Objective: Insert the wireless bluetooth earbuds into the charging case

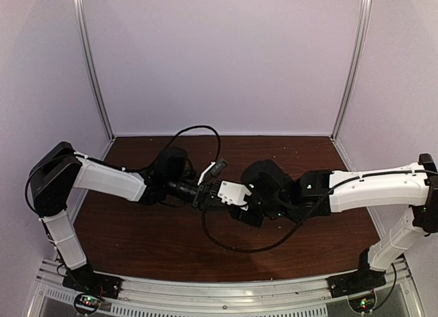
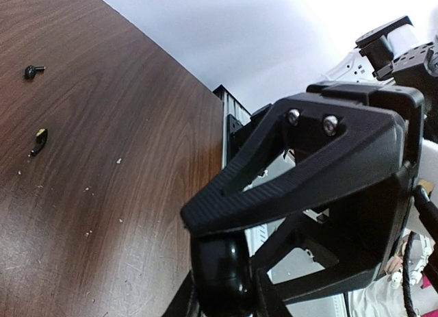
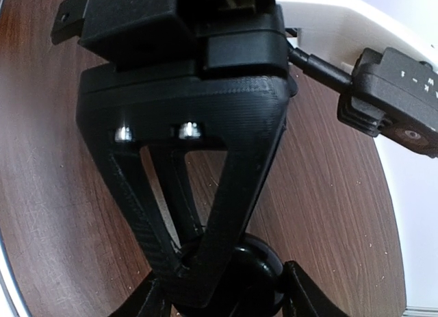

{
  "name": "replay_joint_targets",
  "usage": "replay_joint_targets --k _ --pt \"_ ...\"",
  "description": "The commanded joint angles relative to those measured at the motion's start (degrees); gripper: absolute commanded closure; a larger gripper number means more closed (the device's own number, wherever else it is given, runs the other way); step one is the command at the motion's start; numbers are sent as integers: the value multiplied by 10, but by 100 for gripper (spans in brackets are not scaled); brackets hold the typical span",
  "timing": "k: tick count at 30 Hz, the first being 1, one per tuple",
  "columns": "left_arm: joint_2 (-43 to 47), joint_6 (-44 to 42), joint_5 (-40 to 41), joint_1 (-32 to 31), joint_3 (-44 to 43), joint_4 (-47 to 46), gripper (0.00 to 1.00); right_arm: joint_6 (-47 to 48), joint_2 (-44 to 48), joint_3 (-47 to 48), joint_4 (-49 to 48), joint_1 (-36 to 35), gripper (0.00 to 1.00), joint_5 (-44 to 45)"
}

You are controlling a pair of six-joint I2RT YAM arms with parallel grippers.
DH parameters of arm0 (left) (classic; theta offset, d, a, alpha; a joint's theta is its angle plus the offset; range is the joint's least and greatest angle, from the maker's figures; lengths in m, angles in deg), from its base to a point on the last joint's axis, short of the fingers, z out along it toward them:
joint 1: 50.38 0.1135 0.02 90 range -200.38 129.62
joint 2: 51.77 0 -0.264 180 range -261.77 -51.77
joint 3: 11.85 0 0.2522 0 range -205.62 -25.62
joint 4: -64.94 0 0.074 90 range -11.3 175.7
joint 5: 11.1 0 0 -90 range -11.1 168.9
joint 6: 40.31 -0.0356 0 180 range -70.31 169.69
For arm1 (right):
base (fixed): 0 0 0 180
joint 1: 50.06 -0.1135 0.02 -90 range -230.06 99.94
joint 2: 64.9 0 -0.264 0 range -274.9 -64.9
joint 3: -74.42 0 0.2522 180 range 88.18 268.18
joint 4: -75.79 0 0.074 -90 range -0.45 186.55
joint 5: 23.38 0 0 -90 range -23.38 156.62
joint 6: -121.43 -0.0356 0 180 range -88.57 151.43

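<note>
Both arms meet above the middle of the table (image 1: pixel 137 242). The charging case (image 2: pixel 229 272), black and glossy, sits between my left gripper's (image 2: pixel 229 293) own fingers, which are shut on it. In the right wrist view the same case (image 3: pixel 301 269) also lies between my right gripper's (image 3: pixel 226 300) fingers, which press on its sides. Each gripper's ribbed black finger crosses in front of the other's camera. Two tiny black earbuds (image 2: pixel 32 71) (image 2: pixel 40 139) lie apart on the wood, far from the case. From above, the case is hidden where the grippers (image 1: pixel 213 192) join.
Pale crumb-like specks (image 2: pixel 87 189) dot the brown tabletop. A black cable (image 1: pixel 233 245) loops over the table in front of the grippers. White walls with metal posts (image 1: pixel 92 64) close in the back and sides; a metal rail (image 1: pixel 219 289) runs along the near edge.
</note>
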Motion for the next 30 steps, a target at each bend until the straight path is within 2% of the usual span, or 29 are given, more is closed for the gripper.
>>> replay_joint_targets --k 1,6,7,9,12,15,18,22,30 --pt "31 -38 12 -4 12 -56 95 -19 34 -20 -33 1 41 1" --pt "70 -84 62 -2 16 -42 99 -28 78 -52 -59 2 20 -45" --pt "79 -88 69 0 16 -43 100 -30 91 -62 -70 3 14 -60" --pt "91 -94 80 3 23 -50 100 -35 125 -84 -103 6 9 -87" --pt "110 -95 87 11 43 -87 100 -54 165 -113 -152 15 6 -112" --pt "140 -100 102 19 78 -143 100 -73 203 -154 -230 20 1 -101" --pt "172 -132 124 20 106 -171 100 -75 231 -185 -286 20 0 -100" --pt "202 -168 135 20 132 -195 100 -103 216 -141 -249 32 0 -154" --pt "224 -185 132 15 165 -261 100 -129 154 -79 -267 57 0 -269"
